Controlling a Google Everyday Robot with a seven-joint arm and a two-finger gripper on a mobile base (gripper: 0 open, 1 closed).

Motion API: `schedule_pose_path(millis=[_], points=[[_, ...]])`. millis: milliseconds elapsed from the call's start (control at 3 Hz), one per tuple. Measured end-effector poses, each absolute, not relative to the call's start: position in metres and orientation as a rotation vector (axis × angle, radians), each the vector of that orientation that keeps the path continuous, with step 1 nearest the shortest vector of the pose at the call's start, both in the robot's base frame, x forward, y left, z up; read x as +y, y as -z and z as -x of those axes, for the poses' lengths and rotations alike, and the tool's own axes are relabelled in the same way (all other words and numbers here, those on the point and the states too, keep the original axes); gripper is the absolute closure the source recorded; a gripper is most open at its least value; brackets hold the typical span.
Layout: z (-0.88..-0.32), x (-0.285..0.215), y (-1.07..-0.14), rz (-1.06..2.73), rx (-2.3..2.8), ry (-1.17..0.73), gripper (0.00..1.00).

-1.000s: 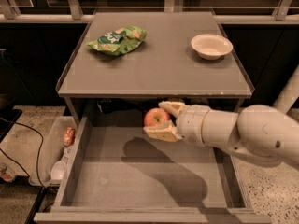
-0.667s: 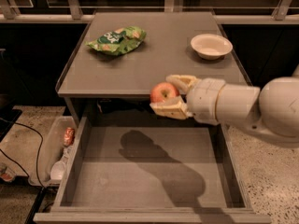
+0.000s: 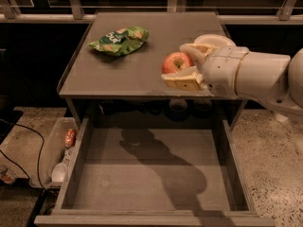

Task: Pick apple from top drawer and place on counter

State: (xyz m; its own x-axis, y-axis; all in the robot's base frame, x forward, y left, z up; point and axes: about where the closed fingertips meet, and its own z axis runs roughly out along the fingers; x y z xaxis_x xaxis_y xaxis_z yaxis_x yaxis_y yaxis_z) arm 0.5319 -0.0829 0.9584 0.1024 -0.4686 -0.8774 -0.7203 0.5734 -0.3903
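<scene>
**Grey desk, apple held over the front edge**

Grey and matte, the desk [image 3: 118,77] stands above the open top drawer [image 3: 142,178], whose flat bottom lies bare. The gripper [image 3: 174,63] hangs over the desk's front edge, towards the front-right corner. Its fingers [image 3: 182,82] are closed around the apple [image 3: 177,62], one above and behind, one below. The apple is clear of the drawer and is held well above the desk surface, not touching it.

The arm [image 3: 265,77] enters from the right edge above desk height. This probably keeps the wrist level, so the apple can be set down without tipping.

Judged step: transport is nearly complete; lowering and release are not yet done.

Open room:
- The middle of the desk, between the gripper and the left edge, is bare.
- A green snack bag [image 3: 118,40] lies near the back-left corner, well apart from the apple.
- A pale bowl [image 3: 215,38] sits just behind the fingers near the right edge; a placement further inward avoids it.
- The front edge is close, so a round apple released here could roll off into the drawer.
</scene>
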Motion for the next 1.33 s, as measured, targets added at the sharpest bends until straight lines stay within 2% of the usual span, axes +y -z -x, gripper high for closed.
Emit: schedule_pose_path(millis=[333, 667, 1333], points=[[-0.555, -0.084, -0.950, 0.968, 1.548, -0.242, 1.00], [-0.605, -0.096, -0.948, 0.833, 1.541, -0.202, 1.00], [-0.693, -0.087, -0.940, 0.716, 1.571, -0.276, 1.00]])
